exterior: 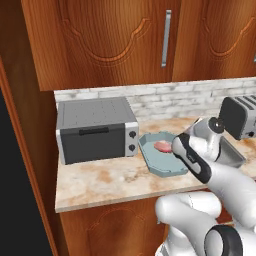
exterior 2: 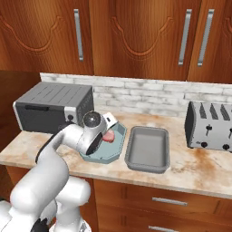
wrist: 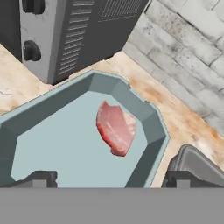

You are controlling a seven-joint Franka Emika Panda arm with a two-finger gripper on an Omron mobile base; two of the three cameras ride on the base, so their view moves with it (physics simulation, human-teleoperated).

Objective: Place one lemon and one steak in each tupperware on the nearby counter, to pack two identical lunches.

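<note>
Brown wooden cabinet doors (exterior 2: 136, 36) with steel bar handles are seen above a pale brick backsplash (exterior 2: 149, 95), and below it the counter (exterior 2: 199, 170), beige stone mottled with orange-brown, is shown from both base views. At the left end of the counter a grey toaster oven (exterior: 96, 129) is set against the wall, and at the right end a silver 4-slot toaster (exterior 2: 209, 125) is placed.

Between them 2 trays are laid just beside each other. The blue-grey tupperware (exterior 2: 118, 136) is nearest the toaster oven, and 1 steak (wrist: 116, 127) is seen lying flat on its floor, toward the far corner in the hand view. The greyer tupperware (exterior 2: 147, 149) is set to its right, between the first tray and the toaster; nothing is seen on the visible part of its floor.

The gripper (wrist: 110, 179) is held over the blue-grey tupperware, above its near part, with the steak ahead of it and apart from it. The 2 dark fingertips (wrist: 41, 178) are seen well apart at the bottom of the hand view, so the pincer is spread wide and nothing is held between them. In the base views the white arm is bent over the front of the counter, and part of the blue-grey tray is hidden by the wrist.
</note>
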